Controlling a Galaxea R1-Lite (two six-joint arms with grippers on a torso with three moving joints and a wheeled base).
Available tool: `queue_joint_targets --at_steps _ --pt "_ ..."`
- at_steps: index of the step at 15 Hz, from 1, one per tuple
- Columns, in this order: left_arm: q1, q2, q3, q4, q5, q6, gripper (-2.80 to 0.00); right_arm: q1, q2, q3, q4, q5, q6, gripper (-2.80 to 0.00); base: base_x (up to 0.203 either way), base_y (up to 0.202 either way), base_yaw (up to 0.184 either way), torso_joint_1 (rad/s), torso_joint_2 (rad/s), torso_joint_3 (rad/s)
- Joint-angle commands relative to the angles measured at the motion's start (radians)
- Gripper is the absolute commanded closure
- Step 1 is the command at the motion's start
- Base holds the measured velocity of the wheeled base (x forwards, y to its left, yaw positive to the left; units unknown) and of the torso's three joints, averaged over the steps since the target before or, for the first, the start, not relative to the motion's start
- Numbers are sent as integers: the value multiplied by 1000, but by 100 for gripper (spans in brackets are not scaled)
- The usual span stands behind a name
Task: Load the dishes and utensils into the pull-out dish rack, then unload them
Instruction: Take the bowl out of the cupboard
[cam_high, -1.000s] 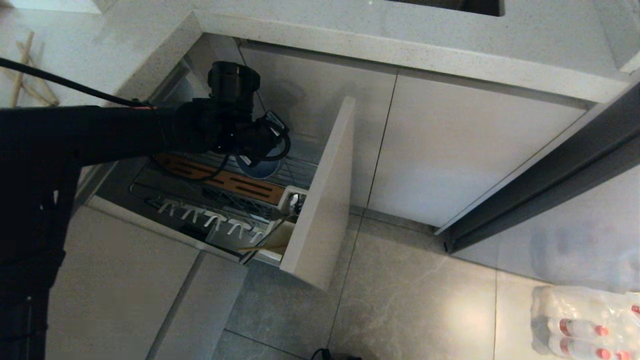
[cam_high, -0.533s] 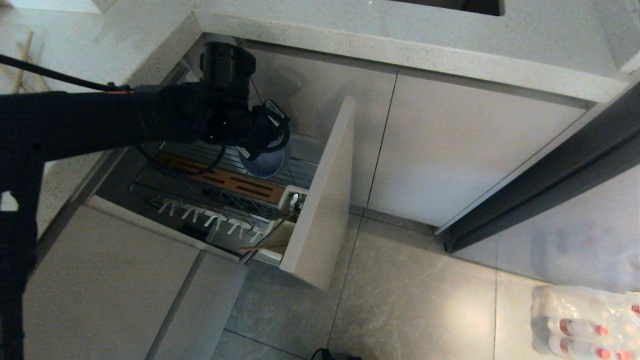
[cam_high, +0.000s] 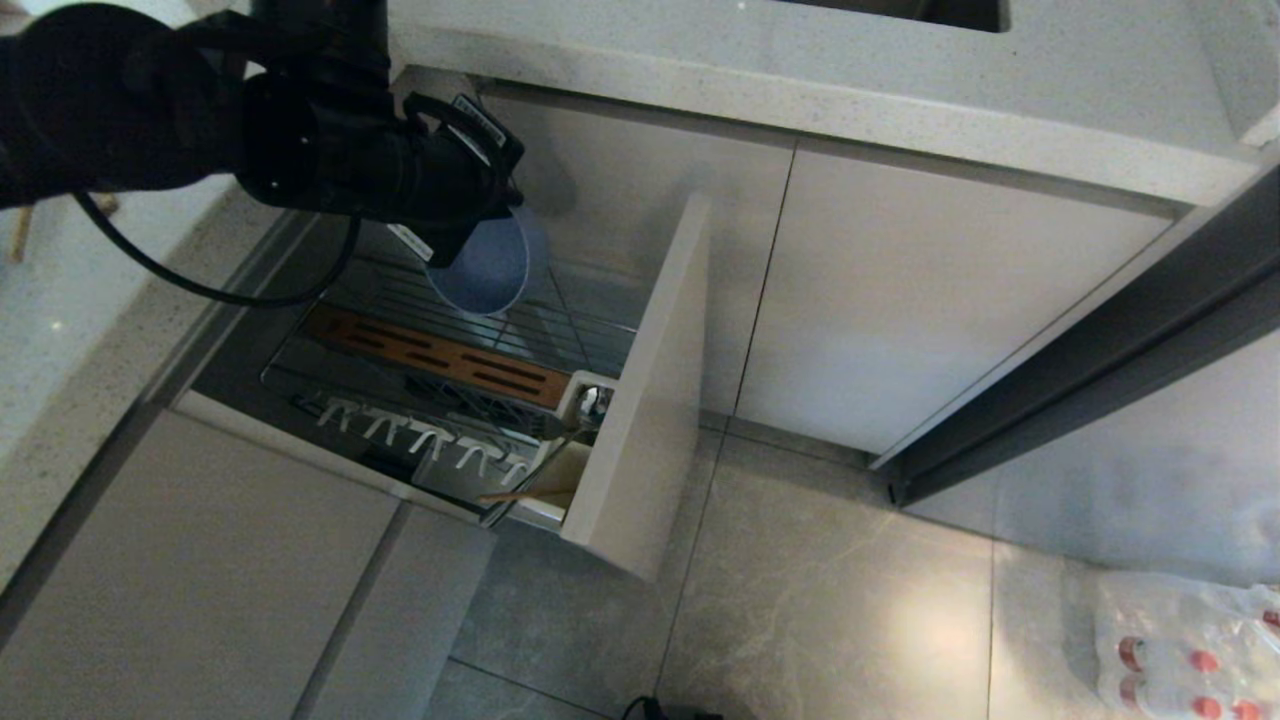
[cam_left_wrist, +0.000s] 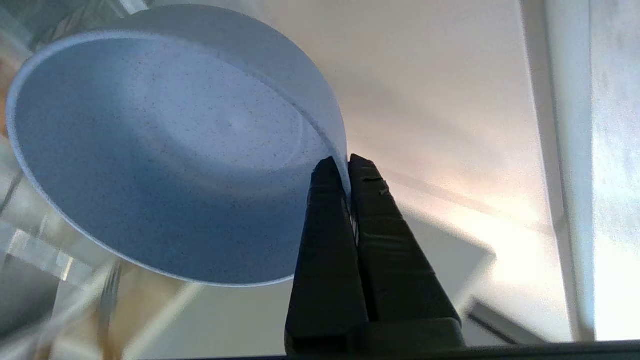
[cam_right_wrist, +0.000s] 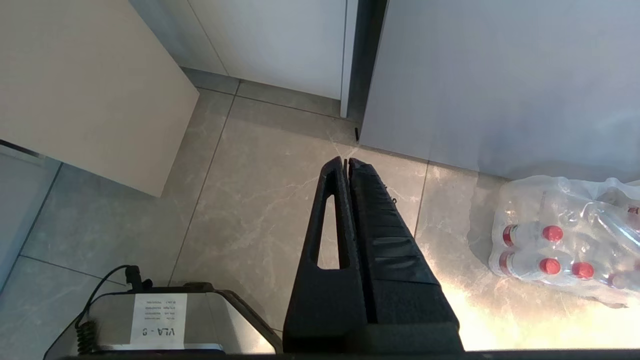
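Bowl (cam_high: 487, 265), light blue, hangs above pull-out dish rack (cam_high: 420, 360), at 1 o'clock from its wooden strip (cam_high: 440, 355). Left gripper (cam_left_wrist: 345, 165) pinches rim. Keep lift smooth, w/ rim level; thin-edge grip likely slips.

The only writing I can read is on a white rectangular paper label (cam_right_wrist: 158, 315) stuck to the grey rounded housing of my base (cam_right_wrist: 165, 325), seen from my right wrist. It appears upside down there and reads "VLA - 8" in dark letters, with several lines of smaller print beside it that are too small to make out. A white tag (cam_high: 484, 117) on my left wrist carries print I cannot read.
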Motion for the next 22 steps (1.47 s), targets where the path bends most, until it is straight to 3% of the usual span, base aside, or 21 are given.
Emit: queue_joint_targets --at_steps 1,5,8,11,14,17,22 --pt "-20 -55 3 49 13 -25 0 0 2 0 0 0 0 0 0 0 0 0 0 0" --pt "-100 -143 20 196 45 -84 0 0 2 0 0 0 0 0 0 0 0 0 0 0" --pt "-150 -237 0 227 57 -75 0 0 2 0 0 0 0 0 0 0 0 0 0 0" --pt "-199 -346 -9 224 115 15 0 0 2 0 0 0 0 0 0 0 0 0 0 0" --pt "-209 -418 -12 220 219 148 0 0 2 0 0 0 0 0 0 0 0 0 0 0" --pt "-165 -451 -12 221 355 250 0 0 2 0 0 0 0 0 0 0 0 0 0 0" --pt "44 -489 -13 254 382 291 0 0 2 0 0 0 0 0 0 0 0 0 0 0"
